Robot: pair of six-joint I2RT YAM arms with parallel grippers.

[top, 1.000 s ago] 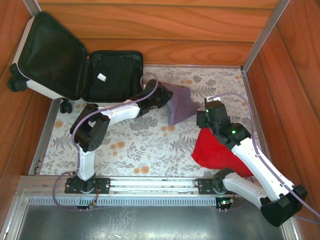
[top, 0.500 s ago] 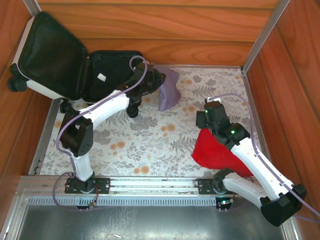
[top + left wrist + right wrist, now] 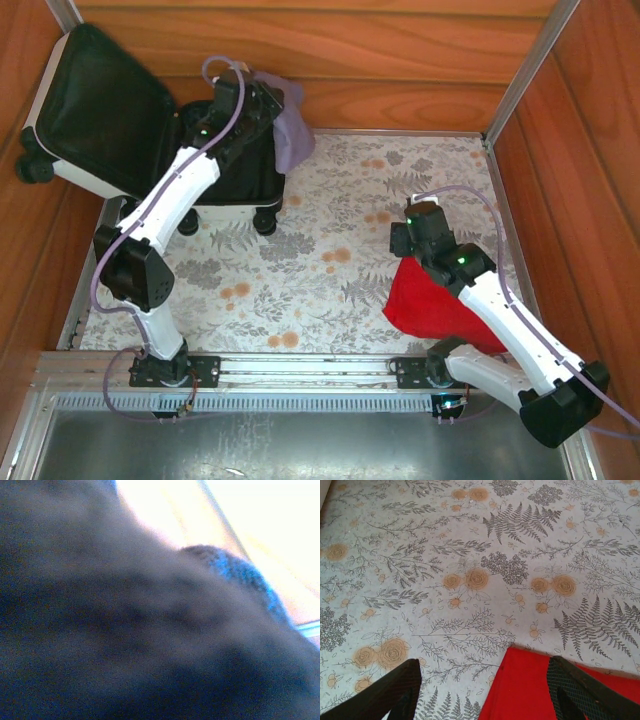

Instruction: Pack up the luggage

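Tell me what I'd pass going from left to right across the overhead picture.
Open luggage → purple cloth, hanging at the luggage's right edge → red cloth.

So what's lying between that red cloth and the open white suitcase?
Between the red cloth and the luggage there is just bare flowered table cover, as the top view shows.

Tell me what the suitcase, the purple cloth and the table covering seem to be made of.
Suitcase: white shell looks like smooth hard plastic, keeping its rounded shape; lining, matte black fabric. Purple cloth: soft textile, hanging in limp folds. Table covering: flat, matte floral print, probably cloth or vinyl.
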